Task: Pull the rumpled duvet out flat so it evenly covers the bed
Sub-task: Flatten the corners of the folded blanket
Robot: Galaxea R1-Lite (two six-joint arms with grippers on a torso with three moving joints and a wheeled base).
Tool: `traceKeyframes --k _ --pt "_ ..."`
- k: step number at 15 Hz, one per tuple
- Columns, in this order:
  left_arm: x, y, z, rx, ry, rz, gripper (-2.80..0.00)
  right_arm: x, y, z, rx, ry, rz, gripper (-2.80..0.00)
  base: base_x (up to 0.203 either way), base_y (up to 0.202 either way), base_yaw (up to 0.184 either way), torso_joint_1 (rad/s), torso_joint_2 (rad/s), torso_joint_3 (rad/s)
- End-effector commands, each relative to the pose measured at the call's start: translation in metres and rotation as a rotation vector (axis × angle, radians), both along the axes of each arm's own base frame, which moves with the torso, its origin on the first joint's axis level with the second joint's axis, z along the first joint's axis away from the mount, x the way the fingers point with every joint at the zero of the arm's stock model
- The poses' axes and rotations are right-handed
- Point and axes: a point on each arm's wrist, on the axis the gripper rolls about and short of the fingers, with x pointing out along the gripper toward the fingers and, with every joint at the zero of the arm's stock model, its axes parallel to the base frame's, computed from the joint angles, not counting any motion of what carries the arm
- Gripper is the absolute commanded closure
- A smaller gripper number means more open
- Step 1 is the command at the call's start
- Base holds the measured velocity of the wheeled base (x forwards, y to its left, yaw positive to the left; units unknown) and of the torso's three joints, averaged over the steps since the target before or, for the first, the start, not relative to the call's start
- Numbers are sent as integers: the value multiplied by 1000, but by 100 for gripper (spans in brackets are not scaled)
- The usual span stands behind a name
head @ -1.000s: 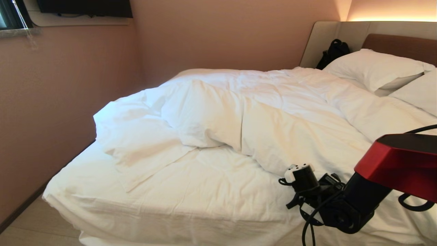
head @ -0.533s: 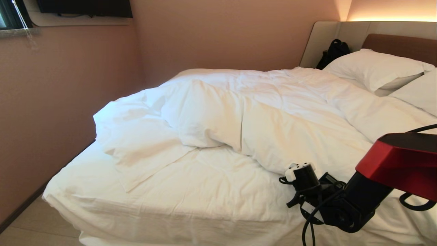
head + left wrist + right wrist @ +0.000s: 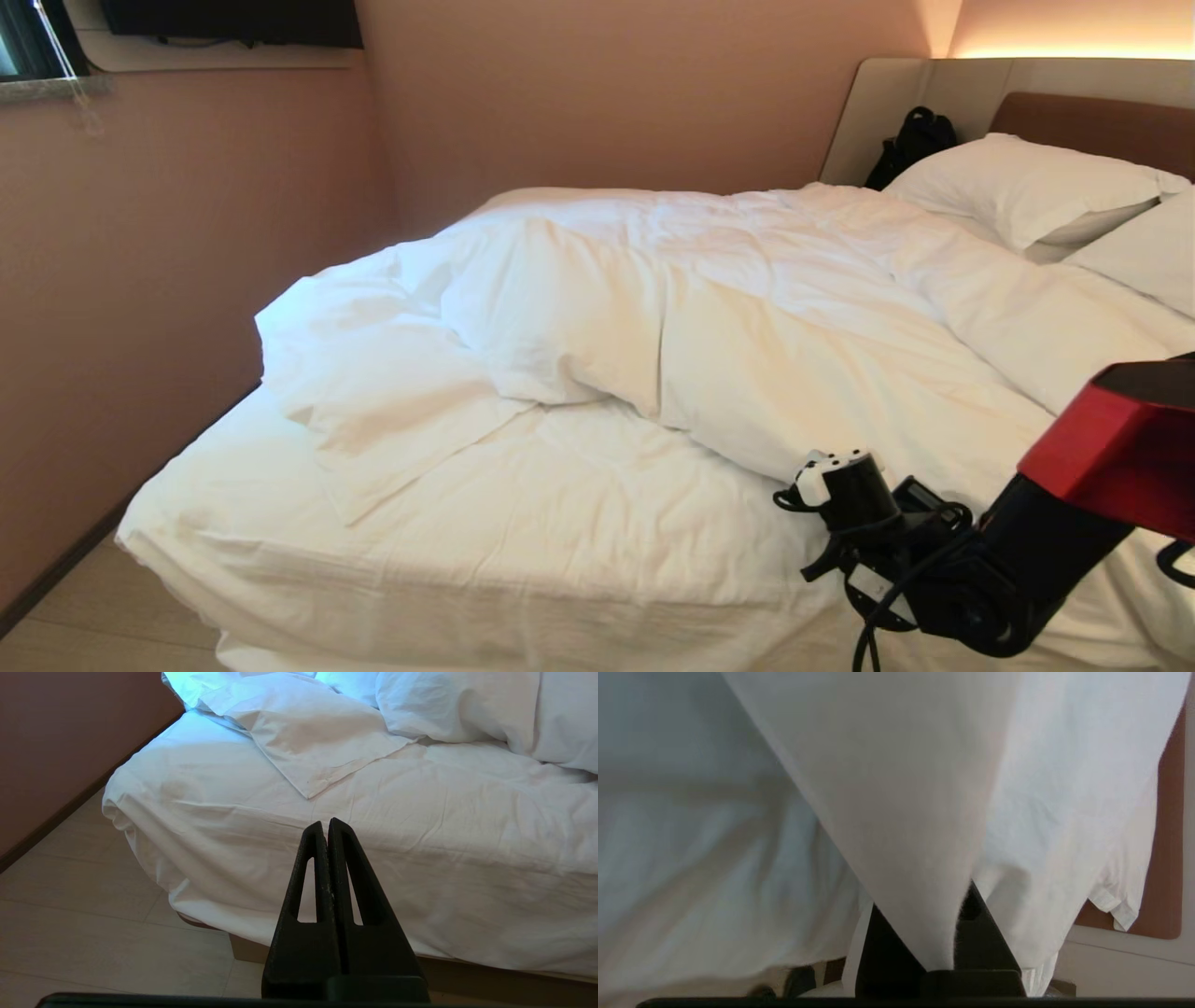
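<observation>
Where the duvet [image 3: 896, 788] overhangs, right gripper [image 3: 941, 914] clamps it.

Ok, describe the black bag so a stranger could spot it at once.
Start at the bed's padded headboard on the far right. At its left end, behind the rear pillow, a black bag leans upright against the beige panel. It is the only dark item among white bedding.

Duvet [image 3: 709, 317] bunched across middle and upper right of head view, on bed [image 3: 523, 551]; folded corner lies left of centre. Bare sheet [image 3: 560, 523] in front, lower centre. Pillows [image 3: 1027, 187] upper right, against headboard [image 3: 1083, 117]. Bag [image 3: 910, 140] left of pillows. Wall [image 3: 168, 280] along left. Right arm [image 3: 1027, 551] lower right, over bed edge.
</observation>
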Motion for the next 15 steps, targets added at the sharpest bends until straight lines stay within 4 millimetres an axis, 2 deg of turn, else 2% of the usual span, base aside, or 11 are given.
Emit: traceKeyframes --k 1,6,11,15 --pt "0 0 0 -1 0 0 0 -23 -4 24 96 -9 110 0 0 0 0 0 0 0" --pt "0 0 0 -1 0 1 0 -68 -16 62 250 -46 293 0 0 0 0 0 0 0" --pt "0 0 0 -1 0 0 0 -114 -37 104 385 -99 452 0 0 0 0 0 0 0" --pt "0 0 0 -1 0 1 0 -153 -54 121 517 2 645 0 0 0 0 0 0 0"
